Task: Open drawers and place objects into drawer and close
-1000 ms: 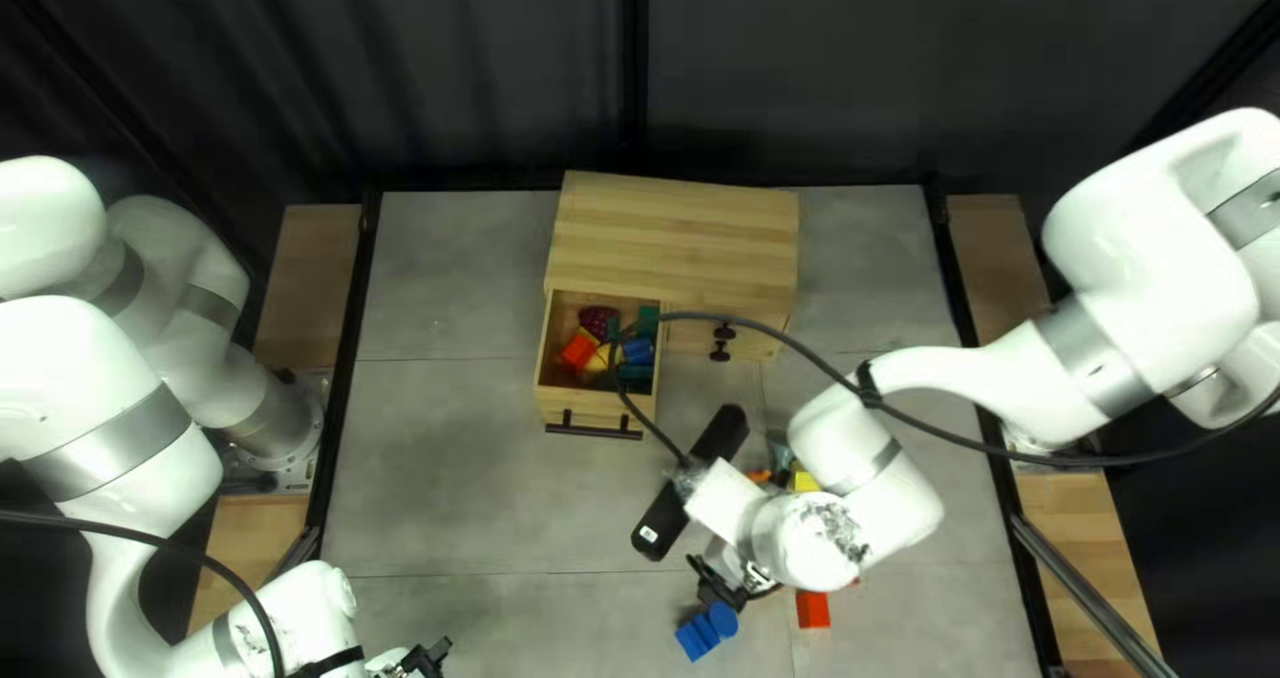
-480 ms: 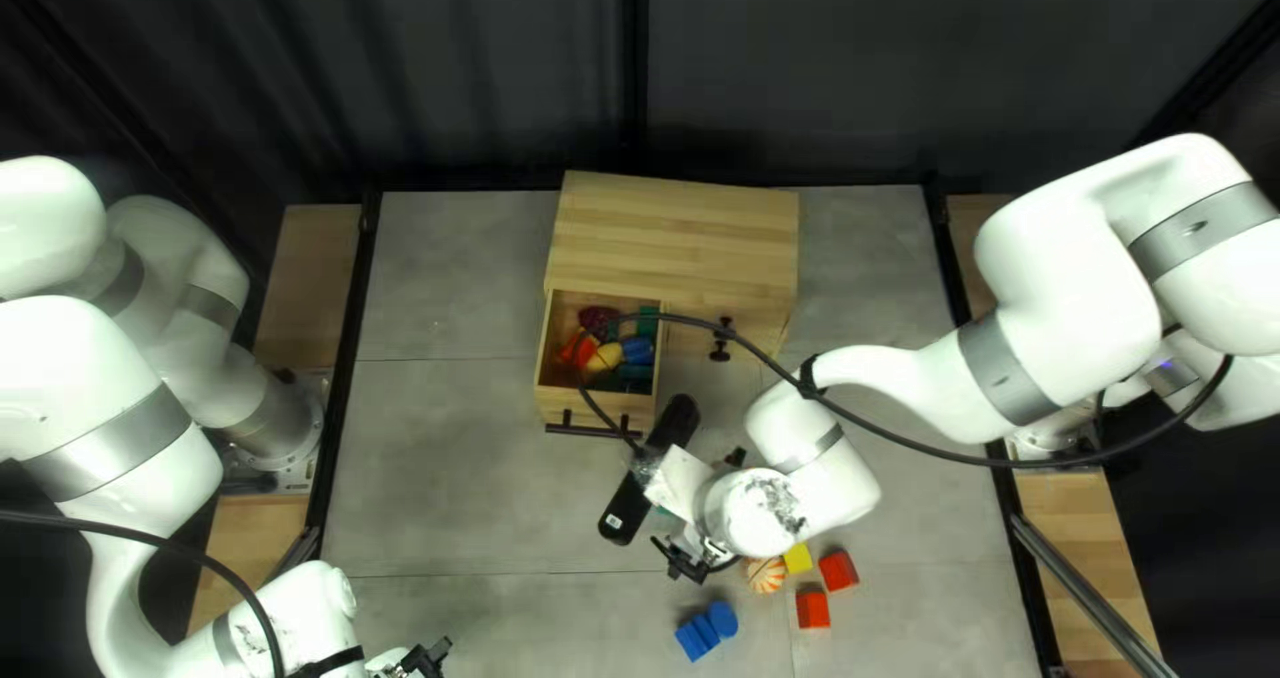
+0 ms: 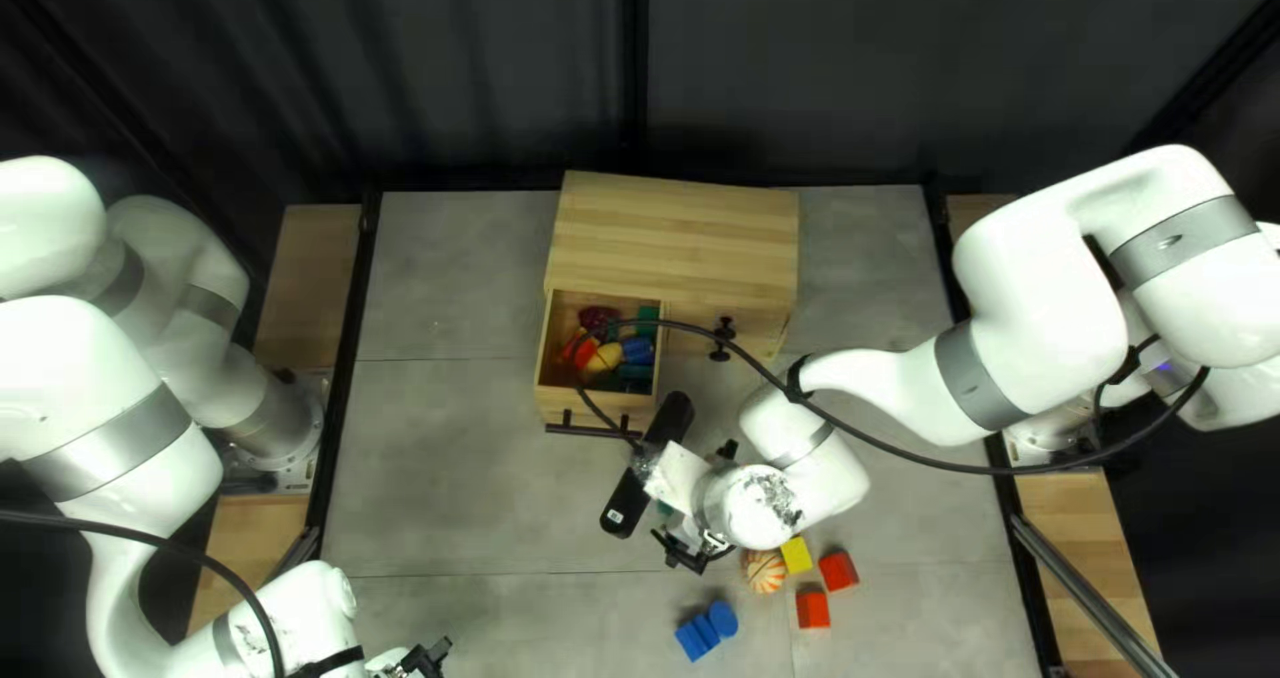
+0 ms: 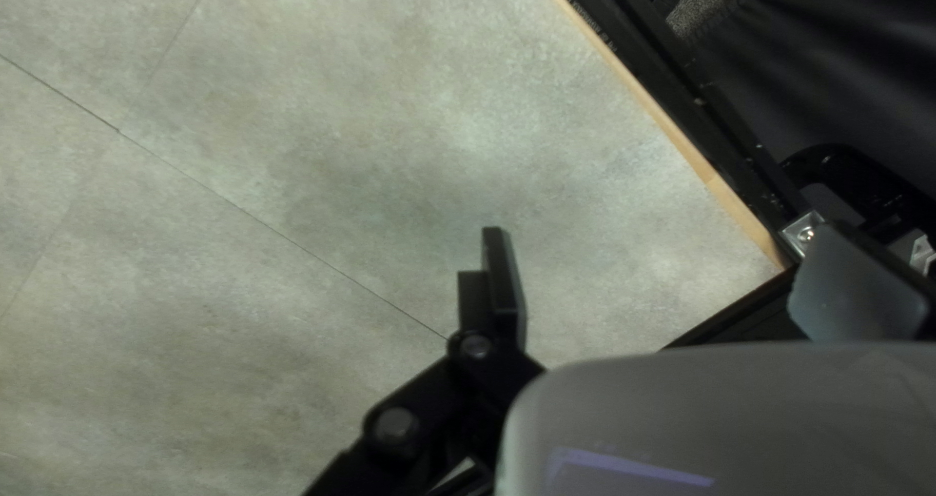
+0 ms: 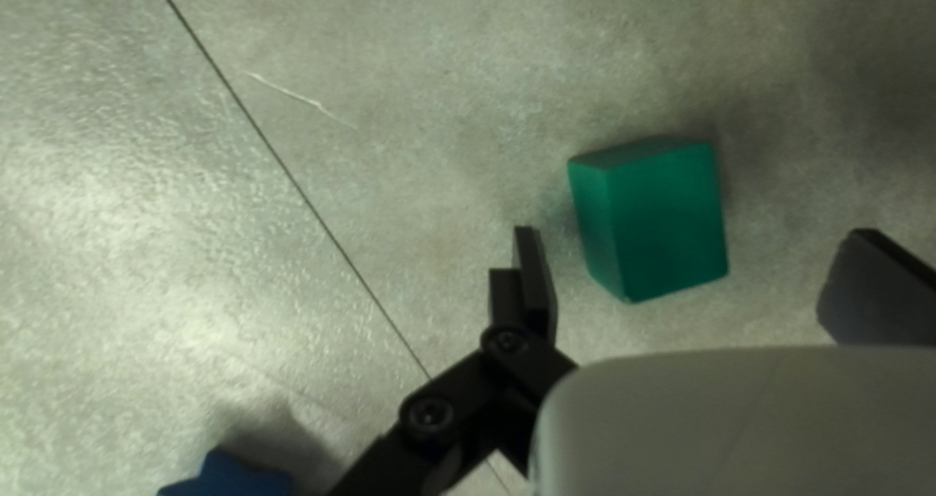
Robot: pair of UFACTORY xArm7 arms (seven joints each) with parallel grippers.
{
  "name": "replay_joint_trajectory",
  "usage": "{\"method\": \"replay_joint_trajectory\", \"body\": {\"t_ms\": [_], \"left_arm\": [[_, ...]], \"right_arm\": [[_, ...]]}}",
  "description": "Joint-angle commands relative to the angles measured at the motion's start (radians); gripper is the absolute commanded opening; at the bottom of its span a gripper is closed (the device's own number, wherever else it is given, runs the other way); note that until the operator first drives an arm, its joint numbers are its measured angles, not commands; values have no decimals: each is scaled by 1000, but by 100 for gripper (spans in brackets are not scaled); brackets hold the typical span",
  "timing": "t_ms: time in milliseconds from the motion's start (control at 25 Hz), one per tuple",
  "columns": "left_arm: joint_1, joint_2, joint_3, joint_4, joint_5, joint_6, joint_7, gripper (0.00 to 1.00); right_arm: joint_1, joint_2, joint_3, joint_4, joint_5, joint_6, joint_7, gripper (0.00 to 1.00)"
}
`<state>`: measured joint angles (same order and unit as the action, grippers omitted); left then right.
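Drawer (image 3: 562,404) open & part-filled, R gripper (image 5: 695,232) unclenched above green block (image 5: 666,223) nr. drawer, L gripper (image 4: 663,231) also unclenched; loose blocks (image 3: 838,570) & closing remain.

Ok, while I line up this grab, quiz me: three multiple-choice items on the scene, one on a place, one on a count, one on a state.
1. In the top left view, the open drawer is at which side of the cabinet?
A) right
B) left
C) far side

2. How many red blocks show on the table?
A) two
B) four
C) five

3. How do the jaws of my right gripper stand?
A) shut on a yellow block
B) shut on nothing
C) open

Key:
1 B: the drawer juts out from the cabinet's left part.
2 A: one is beside the yellow block, the other just nearer the table's near edge.
3 C: they stand wide apart, with the green block untouched.
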<state>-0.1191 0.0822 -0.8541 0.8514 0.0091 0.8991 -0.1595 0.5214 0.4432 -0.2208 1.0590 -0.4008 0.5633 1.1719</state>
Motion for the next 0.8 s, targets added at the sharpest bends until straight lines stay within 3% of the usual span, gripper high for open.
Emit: {"method": "replay_joint_trajectory", "body": {"t_ms": [40, 200, 320, 480, 640, 800], "left_arm": [[0, 0, 0, 0, 0, 0, 0, 100], [0, 0, 0, 0, 0, 0, 0, 100], [0, 0, 0, 0, 0, 0, 0, 100], [0, 0, 0, 0, 0, 0, 0, 100], [0, 0, 0, 0, 0, 0, 0, 100], [0, 0, 0, 0, 0, 0, 0, 100]], "right_arm": [[8, -3, -4, -3, -12, -1, 5, 0], [11, -23, -1, 1, -10, 18, -2, 0], [17, -87, 3, 12, -2, 96, -24, 0], [41, -209, 3, 57, -14, 284, -51, 0], [47, -289, -3, 165, -62, 496, -132, 0], [12, -326, -40, 212, -124, 554, -222, 0]]}}
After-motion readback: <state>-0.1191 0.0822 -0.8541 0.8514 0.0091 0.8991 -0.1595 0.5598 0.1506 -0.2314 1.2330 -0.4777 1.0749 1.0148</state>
